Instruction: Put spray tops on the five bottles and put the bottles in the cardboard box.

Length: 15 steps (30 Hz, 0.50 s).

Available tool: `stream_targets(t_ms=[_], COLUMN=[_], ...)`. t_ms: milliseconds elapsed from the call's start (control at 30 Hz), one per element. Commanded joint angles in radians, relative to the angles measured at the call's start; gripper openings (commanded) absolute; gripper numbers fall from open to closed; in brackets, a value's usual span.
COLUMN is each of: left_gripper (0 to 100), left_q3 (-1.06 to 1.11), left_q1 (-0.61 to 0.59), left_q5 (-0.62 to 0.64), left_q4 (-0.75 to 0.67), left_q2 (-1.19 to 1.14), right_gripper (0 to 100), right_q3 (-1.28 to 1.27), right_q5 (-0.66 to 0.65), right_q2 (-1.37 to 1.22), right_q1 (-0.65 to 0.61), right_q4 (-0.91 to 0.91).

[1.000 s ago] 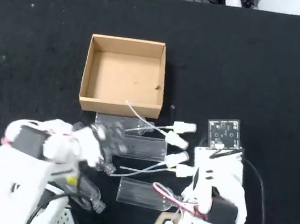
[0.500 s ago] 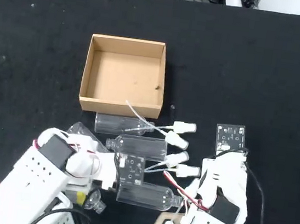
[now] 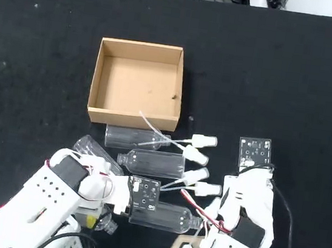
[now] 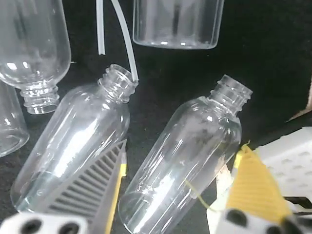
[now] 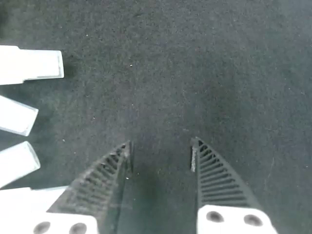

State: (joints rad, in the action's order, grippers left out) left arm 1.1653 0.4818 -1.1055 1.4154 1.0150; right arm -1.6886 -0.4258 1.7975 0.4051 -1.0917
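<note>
Clear plastic bottles lie uncapped in front of the cardboard box [image 3: 137, 83]: one [image 3: 136, 137] by its front wall, one [image 3: 152, 162] in front of that, one [image 3: 163, 216] nearest the arms, and one [image 3: 92, 151] at the left arm's shoulder. White spray tops [image 3: 203, 141] [image 3: 206, 189] with thin tubes lie to their right. In the left wrist view my left gripper [image 4: 183, 146] is open, and a bottle [image 4: 185, 165] lies between its fingers with a second bottle [image 4: 73, 146] beside the grey finger. My right gripper [image 5: 161, 144] is open over bare cloth, close to the spray tops [image 5: 31, 63].
The table is covered in black cloth [image 3: 283, 72], with free room to the right of and behind the box. The left arm [image 3: 52, 201] and the right arm [image 3: 245, 195] stand at the front edge. Loose tubes [image 4: 122, 34] lie among the bottles.
The left arm has swung from the left in over the front bottles and lowered its wrist there. The right arm shifted slightly to the right, then stayed still.
</note>
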Motion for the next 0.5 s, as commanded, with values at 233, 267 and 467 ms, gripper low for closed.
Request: stream_targets(t_ms=[233,267,467], left_gripper=[33,33,33], left_q3=[0.013,0.022,0.09], left_q1=[-0.153,-0.176,-0.248], left_q5=[-0.15,-0.167,-0.201], left_q4=[0.002,0.0,-0.035], left_q2=[-0.008,-0.008,-0.003], right_gripper=[17.4,17.4,17.4], right_q3=[0.004,0.004,0.004], right_q5=[-0.002,-0.002,-0.002], right_q2=[0.054,0.056,0.058], right_q1=[0.021,0.021,0.021], right_q4=[0.0,0.0,0.0])
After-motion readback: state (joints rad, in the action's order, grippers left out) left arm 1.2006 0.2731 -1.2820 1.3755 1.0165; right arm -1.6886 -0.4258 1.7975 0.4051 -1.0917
